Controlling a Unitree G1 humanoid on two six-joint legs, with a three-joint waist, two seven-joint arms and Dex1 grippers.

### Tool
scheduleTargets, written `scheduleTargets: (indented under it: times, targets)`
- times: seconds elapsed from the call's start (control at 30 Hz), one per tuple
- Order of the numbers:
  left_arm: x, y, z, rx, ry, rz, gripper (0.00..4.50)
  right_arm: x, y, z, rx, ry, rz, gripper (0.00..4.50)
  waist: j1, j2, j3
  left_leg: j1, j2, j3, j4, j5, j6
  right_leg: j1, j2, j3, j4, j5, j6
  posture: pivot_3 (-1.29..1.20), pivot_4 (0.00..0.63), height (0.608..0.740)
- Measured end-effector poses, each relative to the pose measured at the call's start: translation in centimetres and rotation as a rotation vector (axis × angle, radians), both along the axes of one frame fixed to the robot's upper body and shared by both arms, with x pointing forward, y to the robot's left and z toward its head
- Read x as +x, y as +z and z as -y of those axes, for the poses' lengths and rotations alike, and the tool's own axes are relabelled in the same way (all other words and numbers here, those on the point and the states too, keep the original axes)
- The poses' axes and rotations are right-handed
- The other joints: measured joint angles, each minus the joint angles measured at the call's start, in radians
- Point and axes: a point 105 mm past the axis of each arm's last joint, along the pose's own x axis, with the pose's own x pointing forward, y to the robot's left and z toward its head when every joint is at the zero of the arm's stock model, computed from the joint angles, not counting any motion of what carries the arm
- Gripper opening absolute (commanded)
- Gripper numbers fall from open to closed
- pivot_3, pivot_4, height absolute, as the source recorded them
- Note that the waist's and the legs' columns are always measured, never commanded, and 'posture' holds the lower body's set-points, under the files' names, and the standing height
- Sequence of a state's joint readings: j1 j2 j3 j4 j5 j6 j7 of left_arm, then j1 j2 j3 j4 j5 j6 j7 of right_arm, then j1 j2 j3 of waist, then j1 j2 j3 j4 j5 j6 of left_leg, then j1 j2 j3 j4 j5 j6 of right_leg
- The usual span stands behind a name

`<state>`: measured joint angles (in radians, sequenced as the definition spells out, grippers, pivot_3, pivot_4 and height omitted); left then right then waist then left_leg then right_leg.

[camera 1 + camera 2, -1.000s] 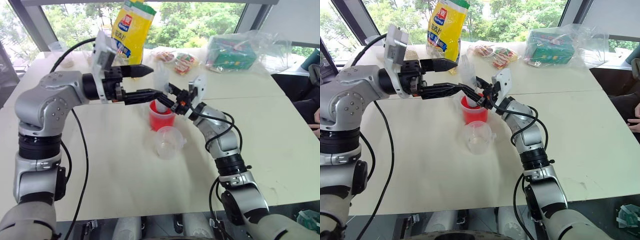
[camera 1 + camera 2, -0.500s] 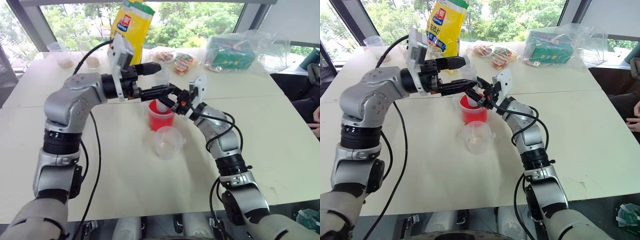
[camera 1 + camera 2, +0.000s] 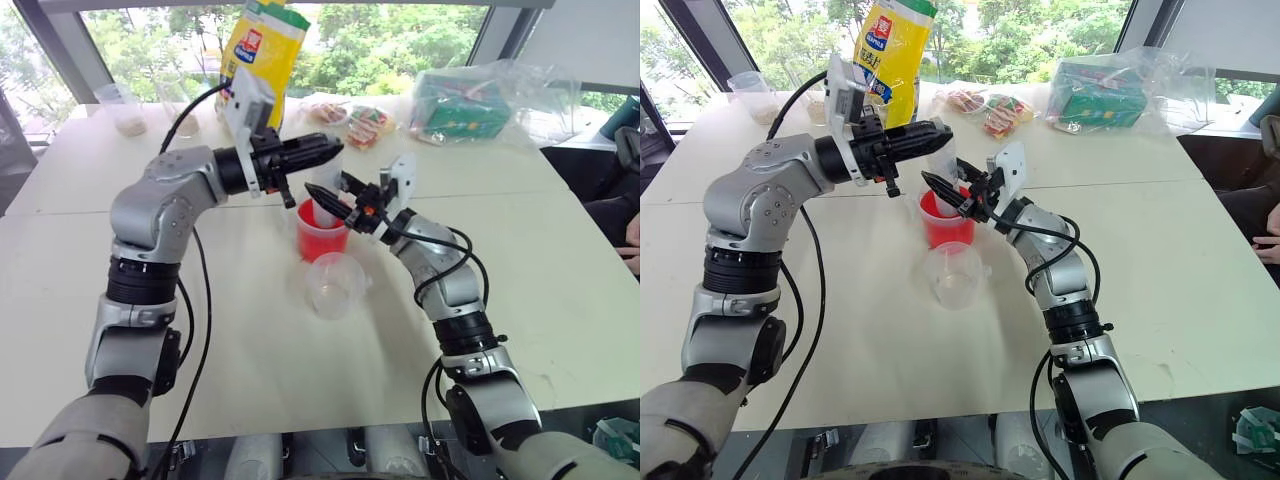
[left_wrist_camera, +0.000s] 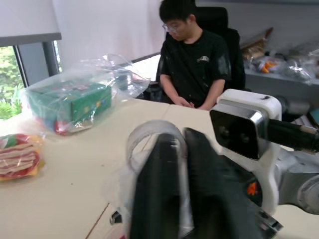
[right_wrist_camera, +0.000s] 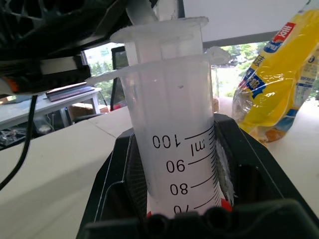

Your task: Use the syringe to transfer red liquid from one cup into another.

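Right wrist view, syringe (image 5: 174, 134) scale "100", "90", "80", "ml"

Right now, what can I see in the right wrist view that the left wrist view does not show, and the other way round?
Right wrist view alone: the printed scale on the syringe barrel, which the right jaws grip, and a yellow bag. Left wrist view alone: a seated person, a green box in a clear bag and red snack packets. Both share the top of the syringe, where the left jaws are shut on the plunger, and the pale table.
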<state>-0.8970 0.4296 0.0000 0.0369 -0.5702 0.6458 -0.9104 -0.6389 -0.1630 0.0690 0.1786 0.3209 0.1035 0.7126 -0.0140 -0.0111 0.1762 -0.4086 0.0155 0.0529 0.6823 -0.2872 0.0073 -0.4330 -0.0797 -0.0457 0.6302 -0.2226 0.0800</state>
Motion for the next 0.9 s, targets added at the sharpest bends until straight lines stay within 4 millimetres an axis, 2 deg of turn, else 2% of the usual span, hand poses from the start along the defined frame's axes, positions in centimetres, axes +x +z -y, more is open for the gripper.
scheduleTargets:
  times: [0.23, 0.9]
  targets:
    - [0.0, -0.1, 0.0, 0.012, 0.004, 0.002, 0.01, 0.0, -0.2, -0.1, -0.005, 0.003, -0.014, 1.47, 0.000, 0.000, 0.000, 0.000, 0.000, 0.000, 0.000, 0.000, 0.000, 0.000, 0.000, 0.000, 0.000, 0.000, 0.000, 0.00, 0.150, 0.740]
    - [0.2, 1.6, 0.1, 0.018, -0.001, 0.035, 0.01, -0.3, 0.3, -0.1, 0.014, 0.009, -0.004, 1.47, 0.000, 0.000, 0.000, 0.000, 0.000, 0.000, 0.000, 0.000, 0.000, 0.000, 0.000, 0.000, 0.000, 0.000, 0.000, 0.00, 0.150, 0.740]
